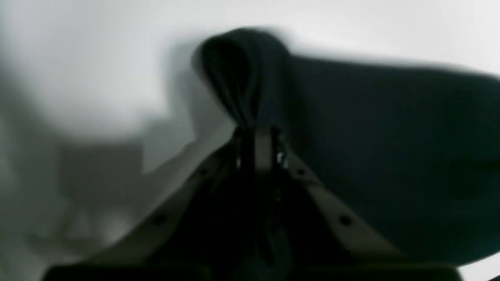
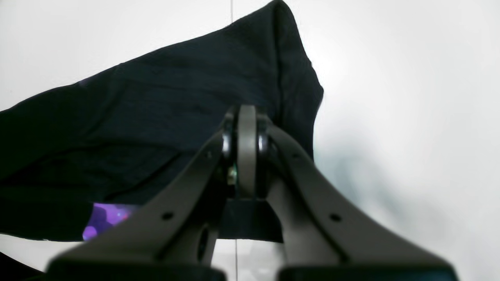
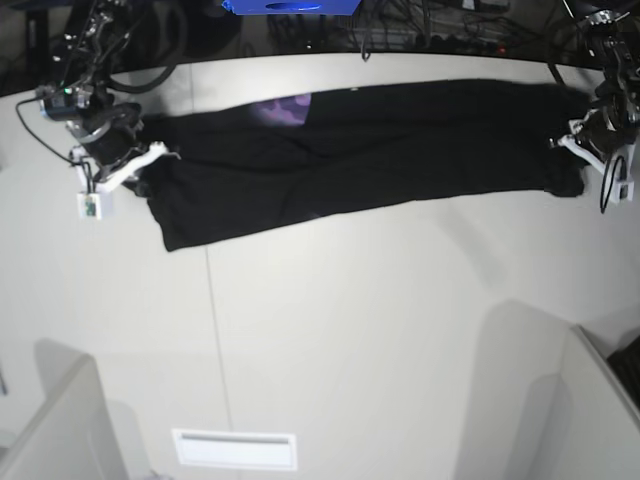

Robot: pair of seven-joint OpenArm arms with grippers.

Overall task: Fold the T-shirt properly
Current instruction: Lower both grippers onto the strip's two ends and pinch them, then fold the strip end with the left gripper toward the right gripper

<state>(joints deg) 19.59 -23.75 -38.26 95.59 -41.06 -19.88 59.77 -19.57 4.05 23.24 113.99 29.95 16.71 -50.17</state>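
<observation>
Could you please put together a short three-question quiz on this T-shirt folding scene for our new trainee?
1. True or false: the left gripper is shut on the T-shirt.
2. In the base view, the purple print shows nearer which gripper? A) left B) right
3. Fill in: the shirt lies stretched in a long band on the white ____.

Key: 1 true; 2 B; 3 table.

R gripper [image 2: 247, 128] shut but empty over black T-shirt [image 2: 156, 117]; purple print bit [image 2: 103, 220] showing underneath.
</observation>
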